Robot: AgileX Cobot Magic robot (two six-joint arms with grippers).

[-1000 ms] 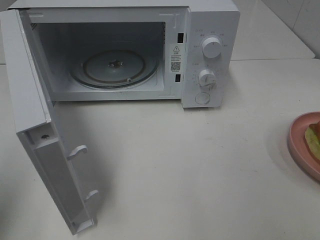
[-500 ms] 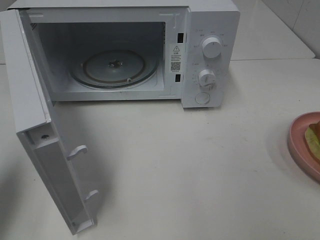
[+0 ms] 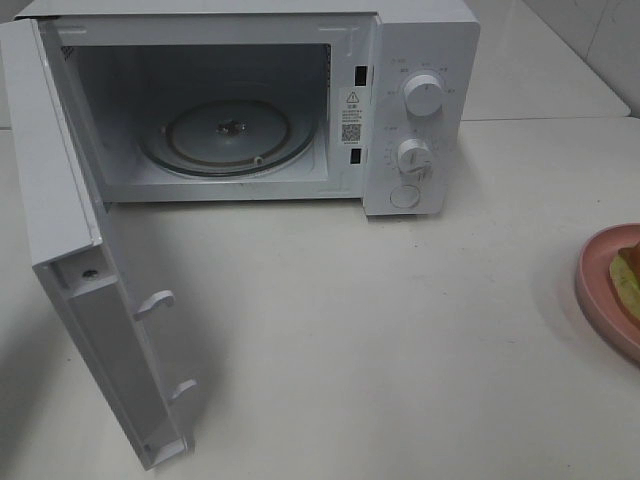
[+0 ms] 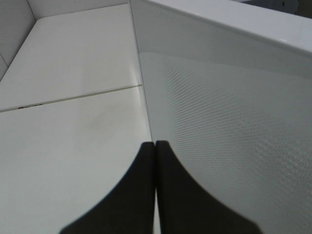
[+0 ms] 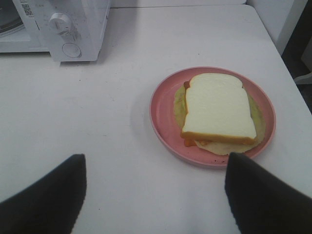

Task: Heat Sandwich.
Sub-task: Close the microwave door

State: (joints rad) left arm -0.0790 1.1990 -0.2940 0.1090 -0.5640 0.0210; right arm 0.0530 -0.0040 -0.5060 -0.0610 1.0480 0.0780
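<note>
Microwave door [image 3: 90, 330] stands open for loading. Left gripper [image 4: 155, 146] fully closed, empty, beside it. Right gripper [image 5: 156, 190] wide, empty, near the sandwich [image 5: 218, 108].

Small white-bread sandwich [image 5: 218, 109] with tan crust and pale green filling, flat on round pink plate [image 5: 163, 122]. White counter [image 5: 97, 122] beneath. White microwave [image 5: 73, 29] well apart. Right tool [image 5: 156, 195] wide open, empty.

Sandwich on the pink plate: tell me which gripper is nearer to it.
Right. The right gripper hangs open just short of the pink plate holding the sandwich. The left gripper is shut beside the open microwave door, across the table.
</note>
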